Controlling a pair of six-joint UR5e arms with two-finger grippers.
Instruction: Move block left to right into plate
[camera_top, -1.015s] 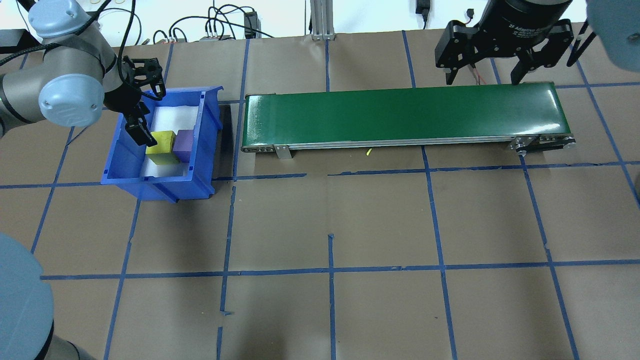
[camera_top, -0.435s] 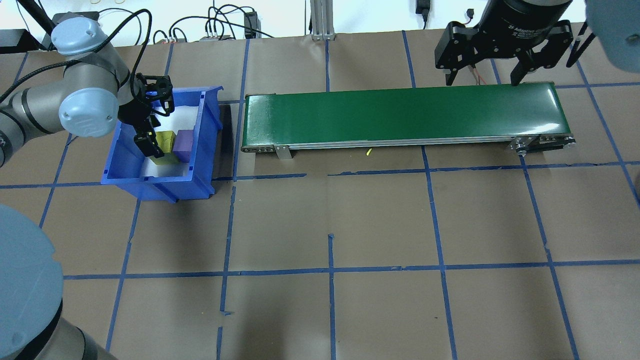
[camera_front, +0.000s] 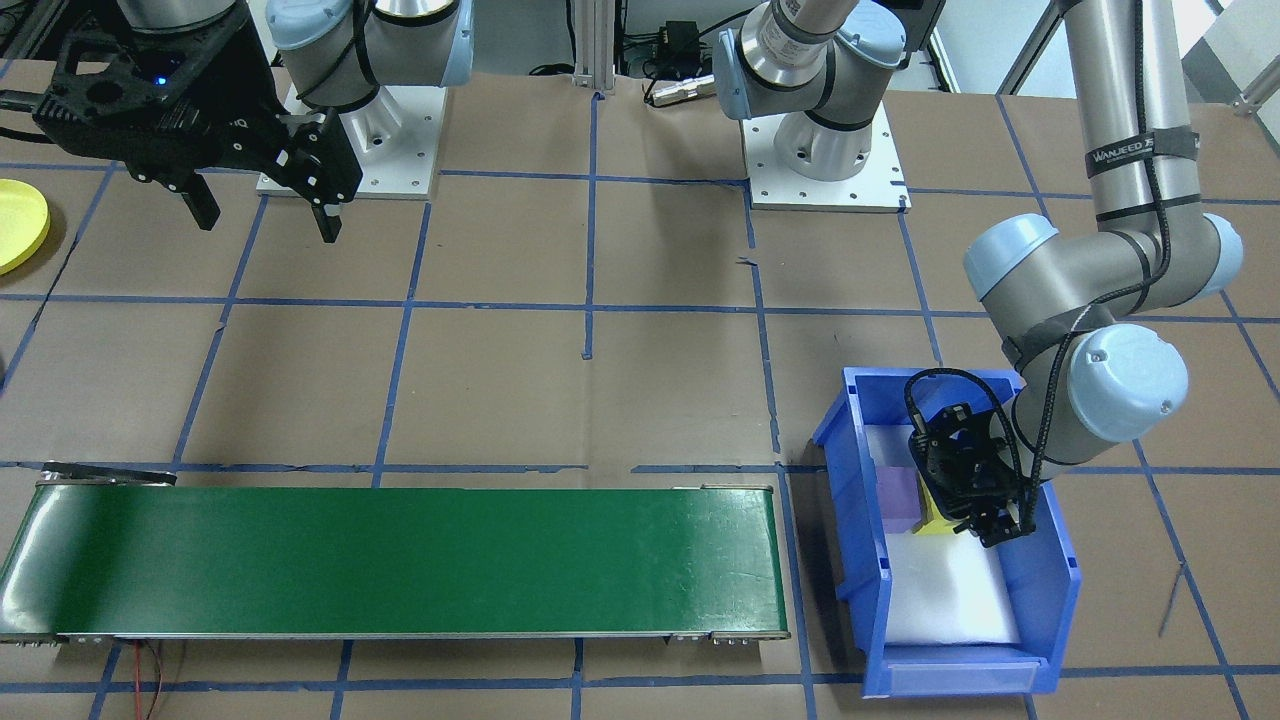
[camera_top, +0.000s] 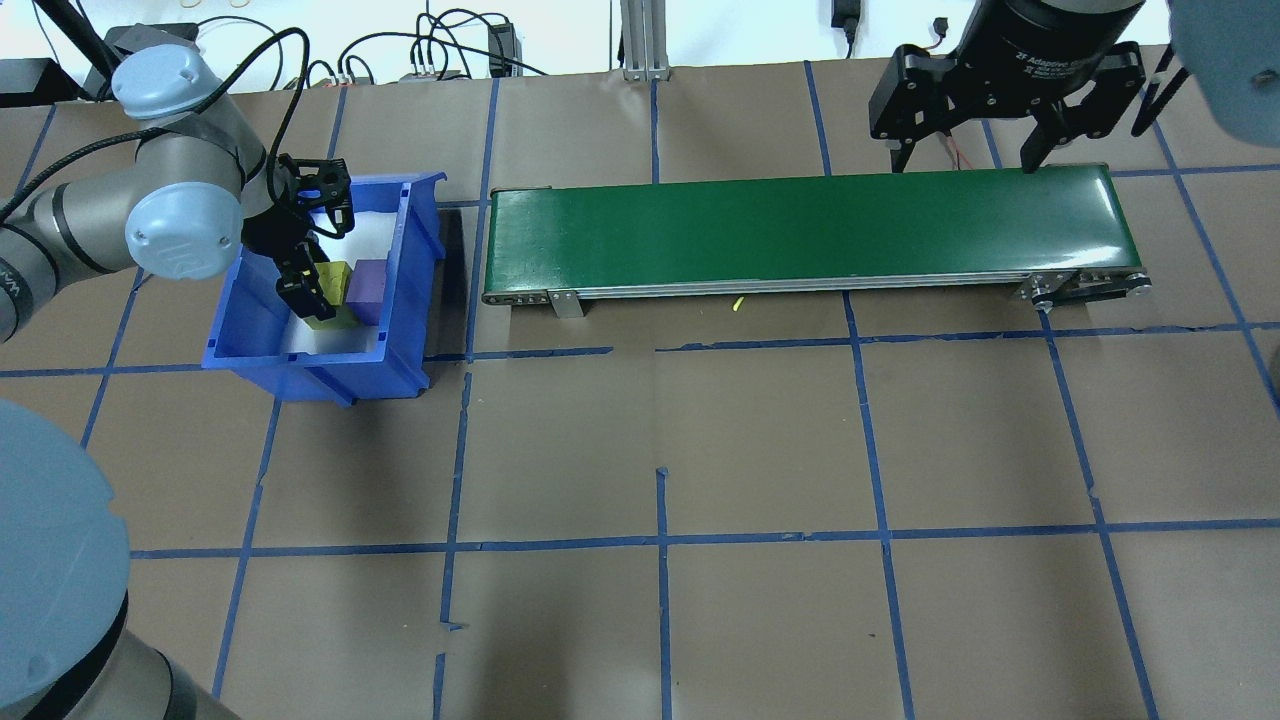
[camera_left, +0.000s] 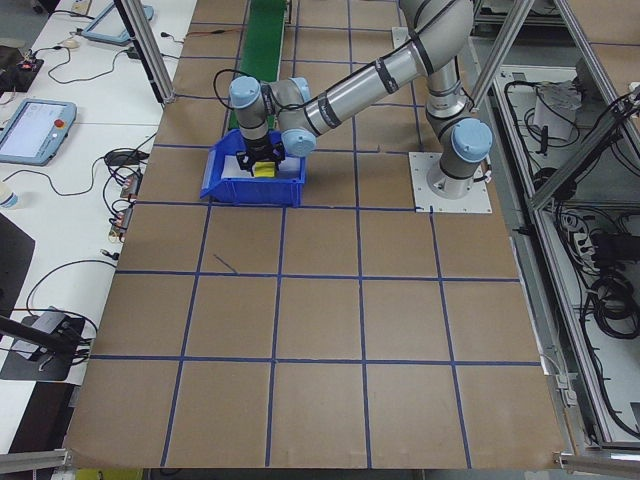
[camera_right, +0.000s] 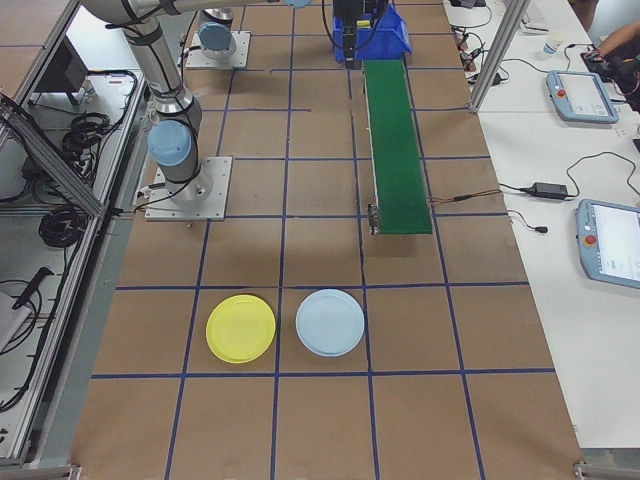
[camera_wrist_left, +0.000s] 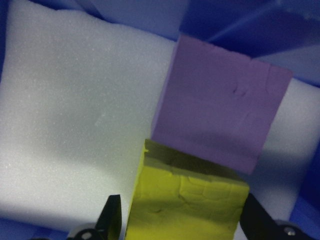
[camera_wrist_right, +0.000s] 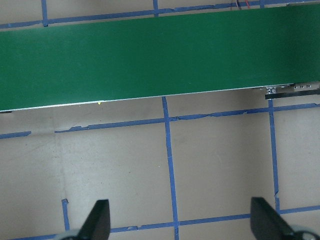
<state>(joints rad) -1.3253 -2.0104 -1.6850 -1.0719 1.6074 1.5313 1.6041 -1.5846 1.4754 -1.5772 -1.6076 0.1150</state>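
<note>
A yellow block (camera_wrist_left: 187, 210) and a purple block (camera_wrist_left: 222, 105) lie side by side on white foam in a blue bin (camera_top: 320, 375). My left gripper (camera_top: 312, 262) is lowered into the bin and is closing. Its two fingers straddle the yellow block (camera_top: 338, 280), with a thin gap showing at one finger in the left wrist view. The yellow plate (camera_right: 241, 328) lies on the table at the far right end, well past the belt. My right gripper (camera_top: 965, 160) hangs open and empty above the right end of the green conveyor belt (camera_top: 800, 225).
A light-blue plate (camera_right: 330, 322) sits beside the yellow one. The conveyor runs from next to the bin toward the right. The bin's walls closely surround the left gripper (camera_front: 985, 510). Brown table with blue tape lines lies in front of the belt.
My left gripper moved down into the bin, from above the yellow block, now between its fingers. The right gripper has barely moved.
</note>
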